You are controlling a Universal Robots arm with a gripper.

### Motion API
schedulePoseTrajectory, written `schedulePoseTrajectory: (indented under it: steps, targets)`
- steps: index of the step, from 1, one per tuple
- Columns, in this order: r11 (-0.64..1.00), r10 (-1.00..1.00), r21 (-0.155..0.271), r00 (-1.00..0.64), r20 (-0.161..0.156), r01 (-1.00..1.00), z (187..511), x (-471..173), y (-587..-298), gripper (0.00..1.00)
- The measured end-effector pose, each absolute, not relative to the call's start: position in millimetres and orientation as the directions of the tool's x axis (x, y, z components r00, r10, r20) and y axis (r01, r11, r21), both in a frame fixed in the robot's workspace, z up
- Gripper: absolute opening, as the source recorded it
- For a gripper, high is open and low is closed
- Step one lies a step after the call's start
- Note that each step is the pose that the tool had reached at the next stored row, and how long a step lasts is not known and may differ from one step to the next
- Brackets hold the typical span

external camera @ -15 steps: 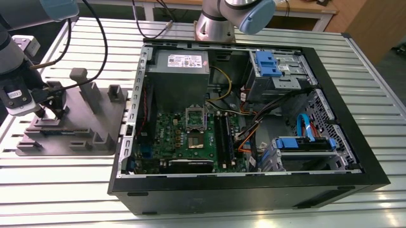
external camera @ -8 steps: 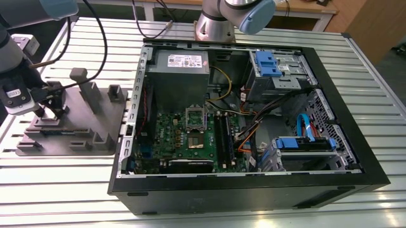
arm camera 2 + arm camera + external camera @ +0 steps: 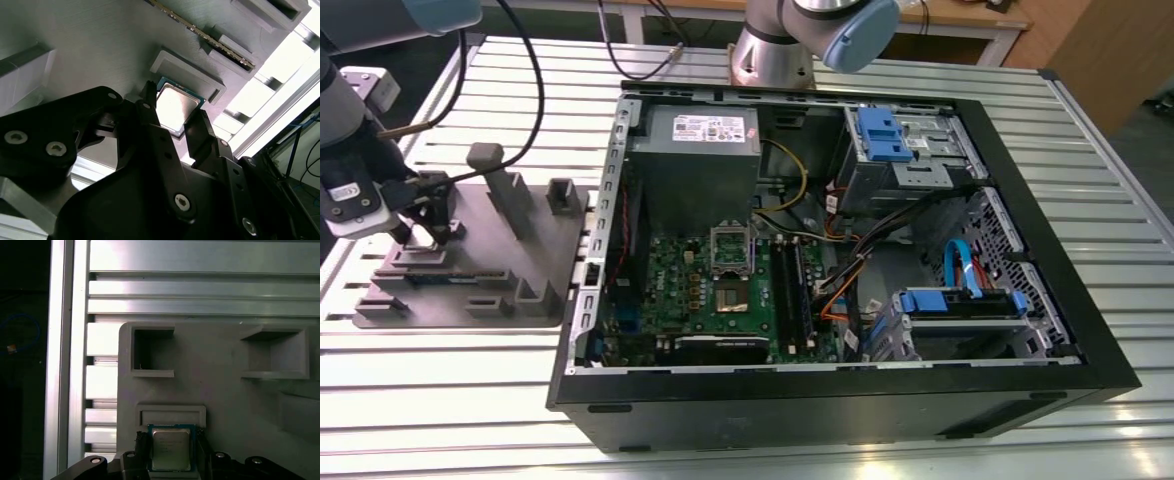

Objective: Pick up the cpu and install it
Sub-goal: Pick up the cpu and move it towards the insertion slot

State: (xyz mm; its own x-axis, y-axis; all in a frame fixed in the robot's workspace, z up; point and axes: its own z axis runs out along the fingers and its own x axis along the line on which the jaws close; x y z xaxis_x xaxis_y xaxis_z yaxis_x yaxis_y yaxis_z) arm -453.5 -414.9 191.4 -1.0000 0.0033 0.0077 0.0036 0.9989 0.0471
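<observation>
Gripper (image 3: 174,107) pinches the cpu (image 3: 171,449) — thin square, silvery top, green rim — at the grey tray (image 3: 225,390).

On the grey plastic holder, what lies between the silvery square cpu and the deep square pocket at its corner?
In the first wrist view, a shallow raised rectangular frame lies there, close beside the silvery cpu.
</observation>
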Motion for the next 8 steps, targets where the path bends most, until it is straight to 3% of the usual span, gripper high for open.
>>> schedulePoseTrajectory:
  steps: [8]
  targets:
    - [0.999, 0.003, 0.047, -1.000, 0.008, 0.004, 192.8, -453.6, -414.9, 0.47]
